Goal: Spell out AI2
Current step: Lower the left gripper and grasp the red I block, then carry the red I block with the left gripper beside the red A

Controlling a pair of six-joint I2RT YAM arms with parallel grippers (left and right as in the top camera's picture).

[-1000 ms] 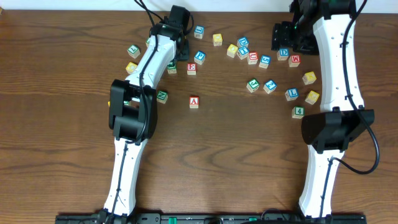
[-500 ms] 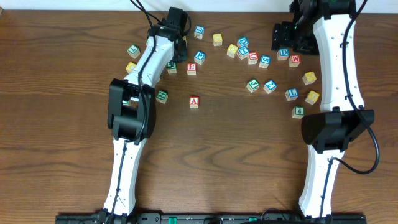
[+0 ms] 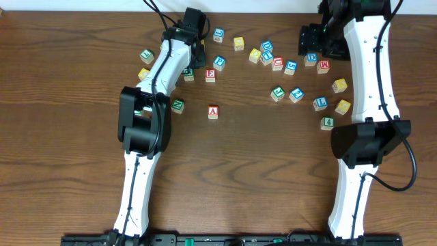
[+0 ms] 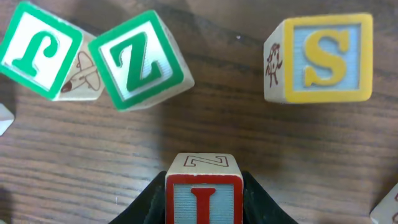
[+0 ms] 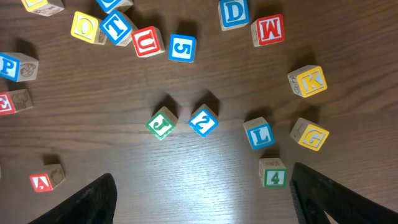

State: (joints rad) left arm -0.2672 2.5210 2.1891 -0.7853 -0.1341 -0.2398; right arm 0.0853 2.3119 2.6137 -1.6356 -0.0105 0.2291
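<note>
Red A (image 3: pixel 213 112) lay letter-up. Blue 2 (image 3: pixel 295 94) sat well right of A, skewed — red I (image 4: pixel 204 196), back-left of A, was clamped in the left gripper (image 4: pixel 204 208).

The left arm (image 3: pixel 162 72) rises from the near edge to a dark elbow, then slants up and right toward the far side; its gripper (image 4: pixel 203 208) is clamped on the I block (image 4: pixel 203 193), with a dark finger (image 4: pixel 149 210) against each side; the right arm (image 3: pixel 369 68) runs straight up from its elbow, wrist bent left at the far edge; its gripper (image 5: pixel 202 202) hangs spread wide, fingers (image 5: pixel 93 199) at the view's lower corners.
</note>
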